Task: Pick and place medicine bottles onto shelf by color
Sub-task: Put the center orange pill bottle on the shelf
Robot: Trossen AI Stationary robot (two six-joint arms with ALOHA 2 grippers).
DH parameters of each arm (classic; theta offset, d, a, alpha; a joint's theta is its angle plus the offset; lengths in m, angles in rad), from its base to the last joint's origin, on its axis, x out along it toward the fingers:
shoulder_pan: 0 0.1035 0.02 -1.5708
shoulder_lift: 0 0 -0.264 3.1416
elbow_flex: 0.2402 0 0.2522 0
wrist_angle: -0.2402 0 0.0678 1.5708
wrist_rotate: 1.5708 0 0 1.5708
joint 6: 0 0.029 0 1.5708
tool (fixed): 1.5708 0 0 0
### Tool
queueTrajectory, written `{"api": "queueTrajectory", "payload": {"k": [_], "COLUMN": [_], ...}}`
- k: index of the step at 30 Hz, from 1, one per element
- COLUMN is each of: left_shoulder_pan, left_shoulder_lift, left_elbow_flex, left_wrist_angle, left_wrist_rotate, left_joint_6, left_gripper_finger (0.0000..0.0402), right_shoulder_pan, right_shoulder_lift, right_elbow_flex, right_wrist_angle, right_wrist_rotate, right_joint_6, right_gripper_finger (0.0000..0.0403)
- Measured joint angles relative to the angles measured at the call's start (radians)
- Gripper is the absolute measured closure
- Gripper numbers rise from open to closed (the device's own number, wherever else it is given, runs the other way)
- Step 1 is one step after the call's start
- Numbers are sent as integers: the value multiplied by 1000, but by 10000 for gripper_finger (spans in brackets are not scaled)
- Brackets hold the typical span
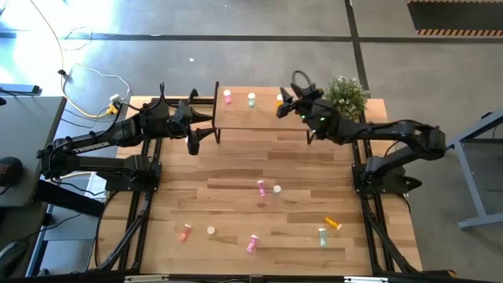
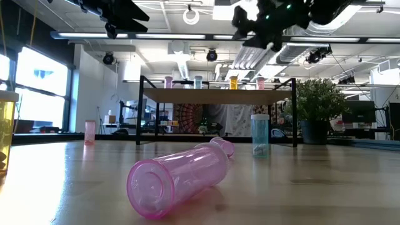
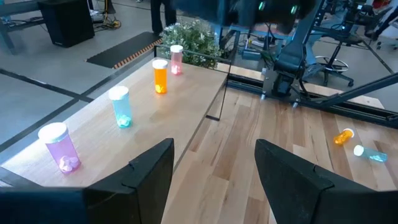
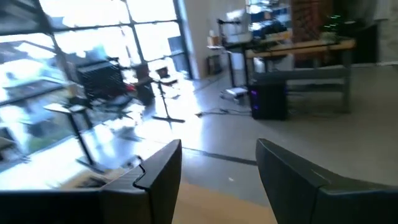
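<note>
The shelf (image 1: 259,116) stands at the table's far middle, a light-wood board on black legs. Four bottles stand upright on it in a row: pink (image 3: 60,146), pale green (image 3: 120,106), orange (image 3: 160,76) and salmon (image 3: 176,59). More bottles lie or stand on the table nearer the front: pink (image 1: 261,187), orange (image 1: 333,224), green (image 1: 322,236), pink (image 1: 252,244), salmon (image 1: 185,233). My left gripper (image 3: 214,180) is open and empty at the shelf's left end (image 1: 203,126). My right gripper (image 4: 217,180) is open and empty above the shelf's right end (image 1: 284,106).
A small green potted plant (image 1: 346,94) stands at the far right beside the shelf. Two loose whitish caps (image 1: 277,189) (image 1: 211,230) lie on the table. In the low view a pink bottle (image 2: 181,175) lies on its side close in front, and a green one (image 2: 259,134) stands behind it.
</note>
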Motion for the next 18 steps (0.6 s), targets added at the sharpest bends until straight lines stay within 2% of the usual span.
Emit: {"api": "queueTrajectory", "payload": {"k": [2, 6, 9, 14, 18], "left_shoulder_pan": [0, 1, 3, 34, 67], "left_shoulder_lift": [0, 4, 24, 59, 79], "left_elbow_flex": [0, 0, 0, 1, 1], "left_wrist_angle": [0, 4, 24, 98, 112], "left_wrist_rotate": [0, 4, 4, 3, 3], "left_joint_6": [0, -1, -12, -27, -26], "left_gripper_finger": [187, 187, 187, 187, 187], "right_shoulder_pan": [-26, -108, -179, -258, -313], "right_shoulder_lift": [-51, -119, -140, -132, -102], "right_elbow_flex": [0, 1, 59, 265, 407], "right_wrist_angle": [-42, -149, -336, -761, -971], "right_wrist_rotate": [-88, -340, -486, -554, -719], "right_joint_6": [23, 84, 102, -8, -118], "right_gripper_finger": [206, 206, 206, 206, 206]}}
